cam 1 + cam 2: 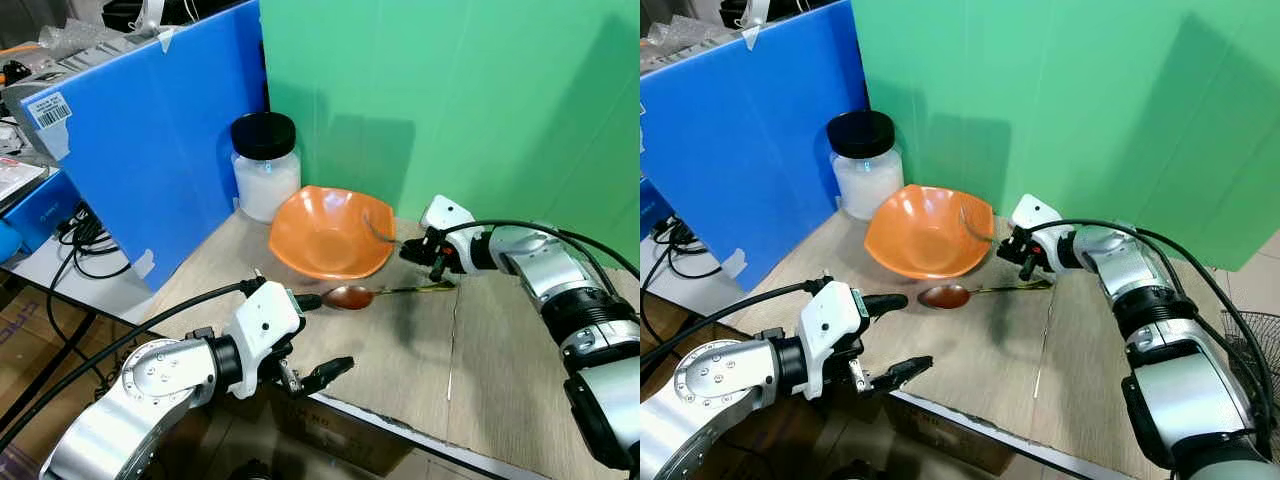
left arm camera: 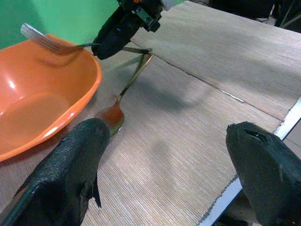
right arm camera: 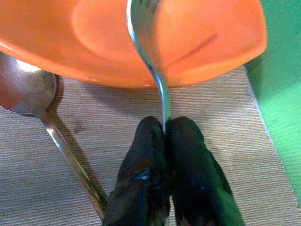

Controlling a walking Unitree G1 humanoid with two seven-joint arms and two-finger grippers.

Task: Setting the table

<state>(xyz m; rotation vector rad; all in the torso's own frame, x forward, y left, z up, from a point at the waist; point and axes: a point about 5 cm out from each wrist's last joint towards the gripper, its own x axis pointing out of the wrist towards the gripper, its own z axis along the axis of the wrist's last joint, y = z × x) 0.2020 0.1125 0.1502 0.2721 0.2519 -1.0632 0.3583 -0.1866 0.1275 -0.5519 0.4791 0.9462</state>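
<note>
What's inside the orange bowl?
Only the fork's prongs hang over the bowl, the fork's handle pinched by the right tool. The bowl looks empty; no food shows.

Head stereo pair: both eyes looked forward and down from above the near edge of the wooden table [image 1: 500, 340], facing the green backdrop [image 1: 450, 90]. The right eye sat slightly to the right, so the orange bowl [image 1: 925, 232] and the jar [image 1: 866, 165] fell further left in its picture than in the left eye's. Left wrist camera: low over the table near its front edge, it looked between the left gripper [image 2: 164, 165] fingers across the boards toward the bowl, spoon [image 2: 120, 106] and right gripper [image 2: 120, 33]. Right wrist camera: very close, it looked along the right gripper's closed fingers at the fork [image 3: 148, 61], bowl rim and spoon bowl. All four views shared bowl and spoon.
</note>
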